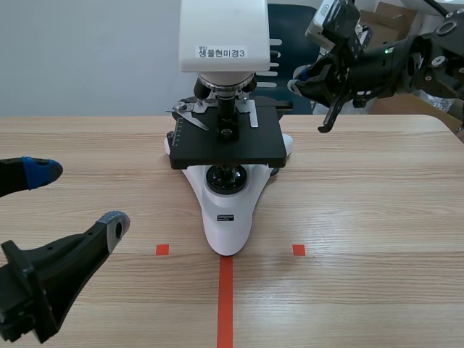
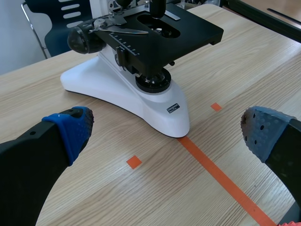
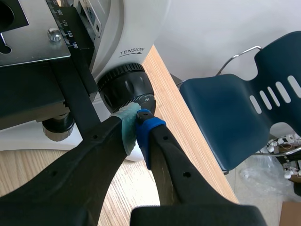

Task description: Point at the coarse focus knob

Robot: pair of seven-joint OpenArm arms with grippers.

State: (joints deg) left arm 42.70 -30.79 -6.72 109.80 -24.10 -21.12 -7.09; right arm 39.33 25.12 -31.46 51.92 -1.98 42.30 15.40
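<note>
A white microscope (image 1: 227, 210) with a black stage (image 1: 225, 141) stands mid-table. Its black ribbed coarse focus knob (image 3: 126, 87) sits on the side of the body under the word TENSION. My right gripper (image 3: 137, 117) is shut with nothing held, and its pad tips point at the knob from just short of it. In the scene view the right gripper (image 1: 299, 78) is raised beside the microscope's right side, and the knob there is hidden. My left gripper (image 1: 76, 197) hangs open low at the left, in front of the microscope base (image 2: 160, 115). A matching knob (image 2: 83, 40) shows on the other side.
A dark blue chair (image 3: 244, 99) stands just past the table's far edge (image 3: 188, 127). Cardboard boxes (image 1: 388, 22) lie behind the right arm. Orange-red tape marks (image 1: 225, 297) run in front of the microscope.
</note>
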